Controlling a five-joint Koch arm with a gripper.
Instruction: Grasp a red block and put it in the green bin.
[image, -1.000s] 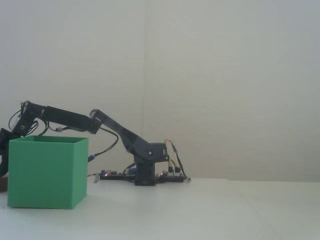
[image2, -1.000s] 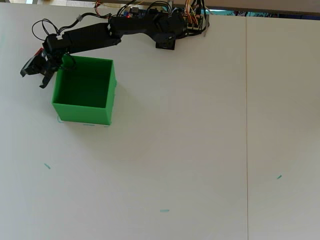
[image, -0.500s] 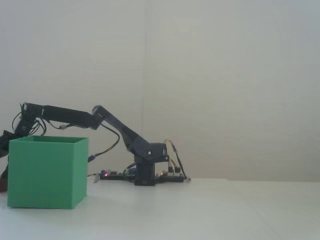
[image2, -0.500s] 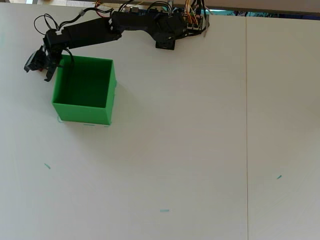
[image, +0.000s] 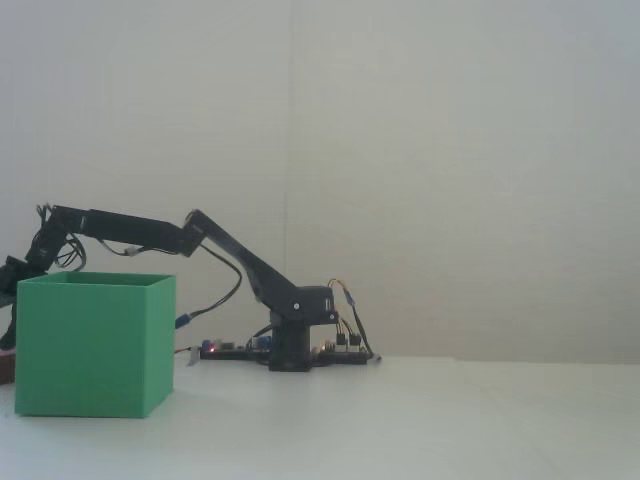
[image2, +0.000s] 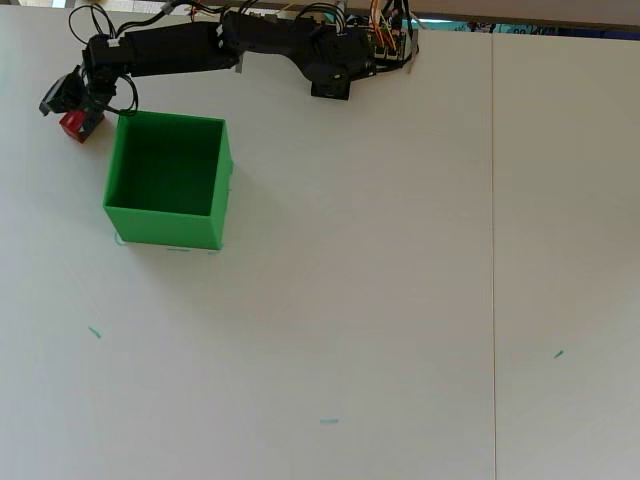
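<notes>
In the fixed view, nearest to us, we see the large matte green cube-shaped bin (image: 95, 345) standing on the white table (image: 400, 420) at the left. From overhead the same bin (image2: 168, 222) sits open-topped and upright, and what we can see of its inside looks bare.

Just past the bin's far left corner in the overhead view lies the small matte red rectangular block (image2: 74, 124), on the table and outside the bin, close to its wall but apart from it. In the fixed view only a dark reddish sliver (image: 6, 366) shows at the left edge, low beside the bin.

The black gripper (image2: 70, 102) is directly over the block, its dark parts overlapping the block's upper edge. We cannot tell whether its jaws are apart or closed, nor whether they grip the block: they are too small and dark from above, and in the fixed view the gripper (image: 10, 300) is mostly hidden behind the bin and cut by the frame edge.

Farther back, the black jointed arm (image2: 180, 50) stretches out to the left in the overhead view from its base (image2: 335, 70) near the table's far edge. Beside the base we see a circuit board with coloured wires (image2: 390, 35). Behind it all in the fixed view stands a plain pale wall (image: 450, 150).
</notes>
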